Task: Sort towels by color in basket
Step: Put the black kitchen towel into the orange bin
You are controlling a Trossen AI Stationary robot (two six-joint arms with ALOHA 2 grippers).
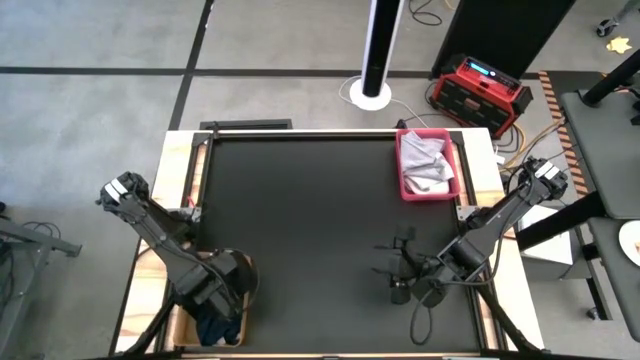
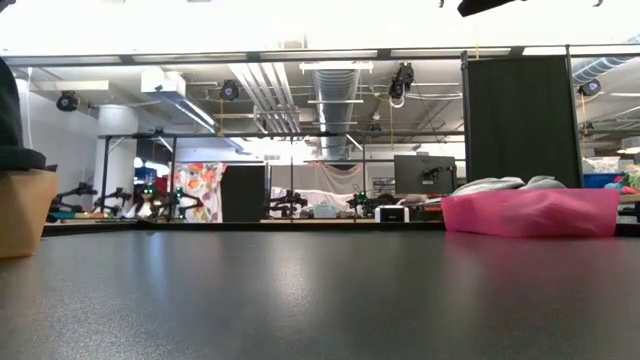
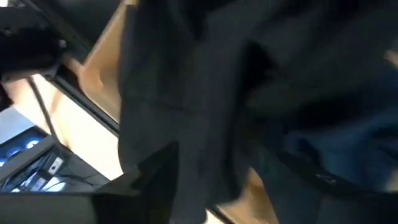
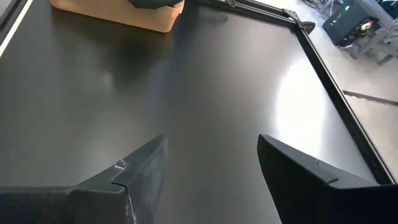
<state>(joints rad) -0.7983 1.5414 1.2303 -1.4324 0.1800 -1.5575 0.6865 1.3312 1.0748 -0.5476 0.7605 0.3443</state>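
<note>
The left arm reaches from the table's left edge toward the near-left corner, its wrist bent down so the left gripper (image 1: 218,300) points steeply downward (its fingers cannot be made out). The right arm stretches from the right edge inward and low over the near-right part of the table, the right gripper (image 1: 398,268) held level with its fingers (image 4: 140,171) spread apart, holding nothing.

1. A wide, bare black tabletop (image 2: 320,300) stretches across the foreground.
2. At the right sits a pink plastic basket (image 2: 530,213), with light grey cloth towels (image 2: 505,184) mounded just above its rim.
3. A tan basket (image 2: 22,212) stands at the left edge.
</note>
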